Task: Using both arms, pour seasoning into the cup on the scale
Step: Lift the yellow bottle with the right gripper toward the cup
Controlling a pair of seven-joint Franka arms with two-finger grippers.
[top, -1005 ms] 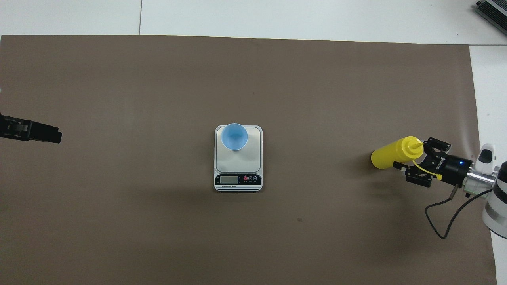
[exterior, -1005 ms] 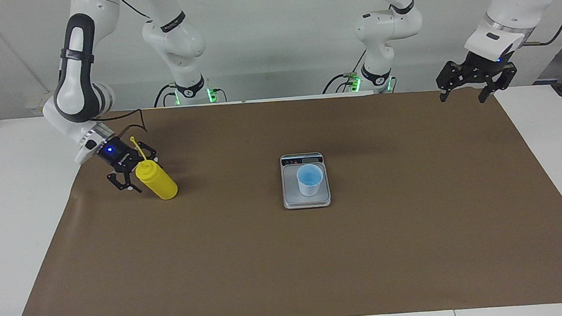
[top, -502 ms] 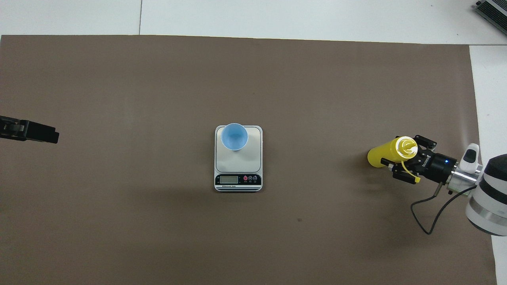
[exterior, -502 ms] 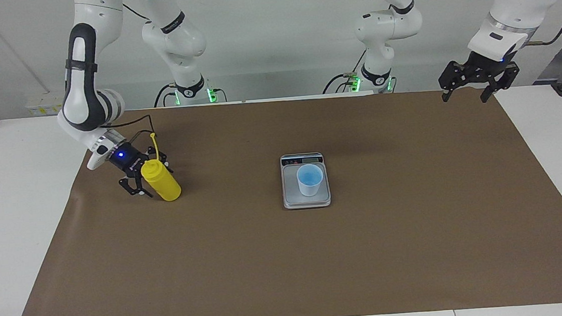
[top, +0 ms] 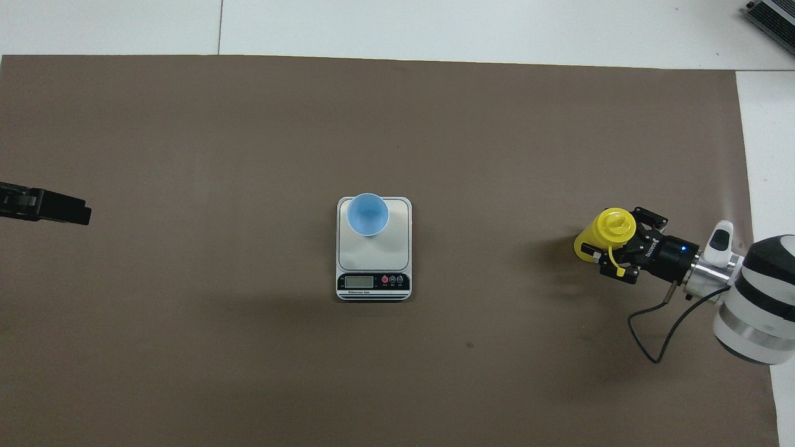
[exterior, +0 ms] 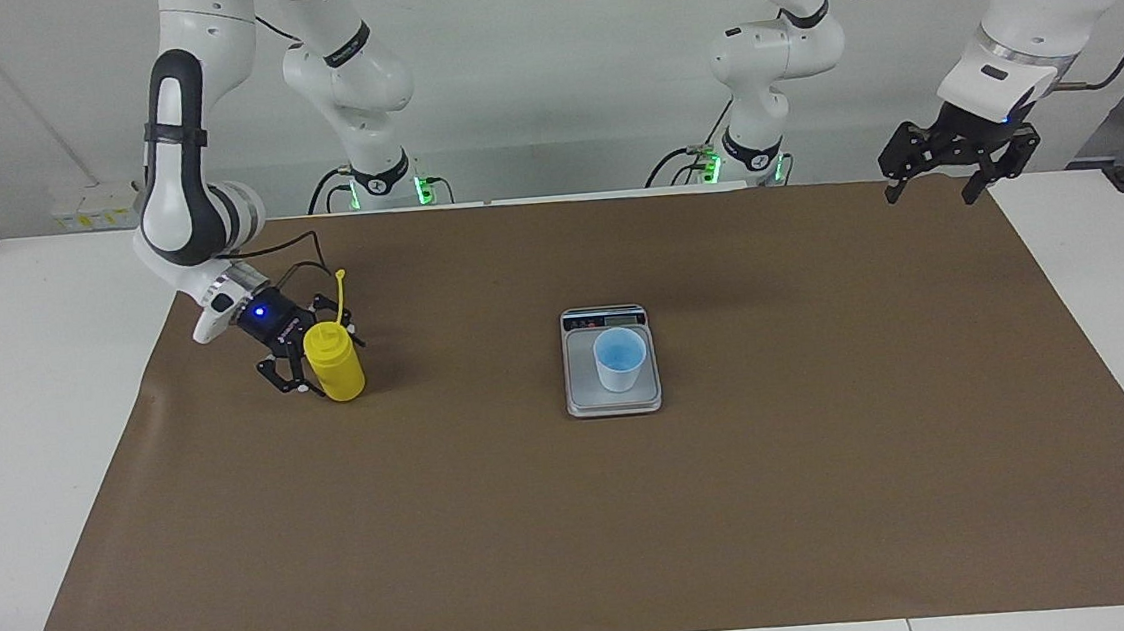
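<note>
While the left arm waits, we see its gripper (exterior: pixel 929 196) hanging high over the edge of the brown mat (exterior: pixel 638 510) at its own end of the table (exterior: pixel 27 398), fingers spread wide with nothing between them.

Toward the right arm's end, the yellow bottle (exterior: pixel 336 371) leans between the right gripper's fingers, close to upright, its thin cap strap (exterior: pixel 338 291) sticking up from the nozzle. We find the right gripper (exterior: pixel 325 364) low at the bottle, coming in slantwise from the side. Its fingers are wide apart and straddle the bottle's upper body, one on each side. Whether they touch the plastic we cannot tell.

Well apart from the bottle, in the middle of the mat, lies the scale (exterior: pixel 584 399), with its dark display strip along the edge nearer to the robots. On the plate stands the blue cup (exterior: pixel 620 358), upright, mouth up, on the half farther from the robots. Neither gripper is near it.
</note>
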